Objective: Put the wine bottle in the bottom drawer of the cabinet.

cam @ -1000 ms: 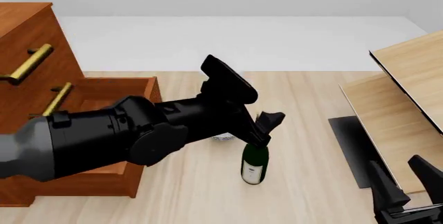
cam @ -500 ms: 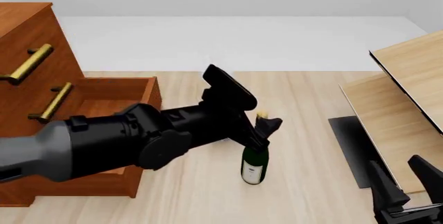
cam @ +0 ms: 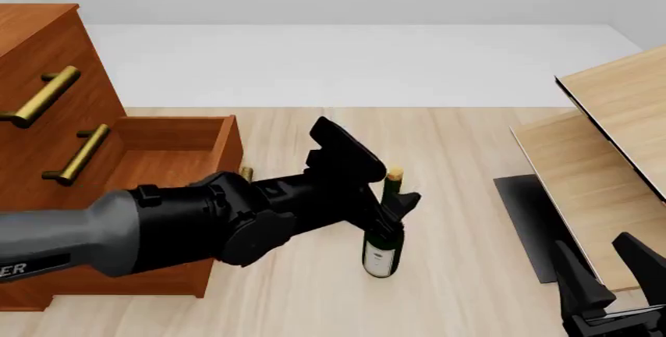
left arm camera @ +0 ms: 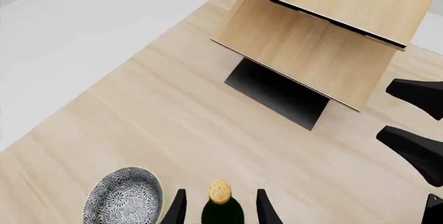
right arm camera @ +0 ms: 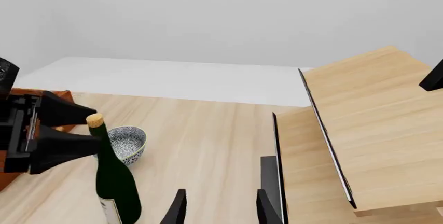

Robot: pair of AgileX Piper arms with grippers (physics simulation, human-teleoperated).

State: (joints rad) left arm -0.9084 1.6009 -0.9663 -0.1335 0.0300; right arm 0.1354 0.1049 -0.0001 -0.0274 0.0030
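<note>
Left gripper (cam: 401, 200) has dropped lower around the neck, jaws apart straddling it; wine bottle (cam: 383, 247) upright on bench beside open bottom drawer (cam: 171, 150); I'd clamp neck firmly—slick, top-heavy glass.

Bowl (right arm camera: 124, 142) just beside wine bottle (cam: 383, 245)

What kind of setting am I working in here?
Likely a simulated home-style tabletop: a wooden cabinet with its bottom drawer open, a wine bottle standing on the pale wood table, and a patterned bowl nearby.
</note>
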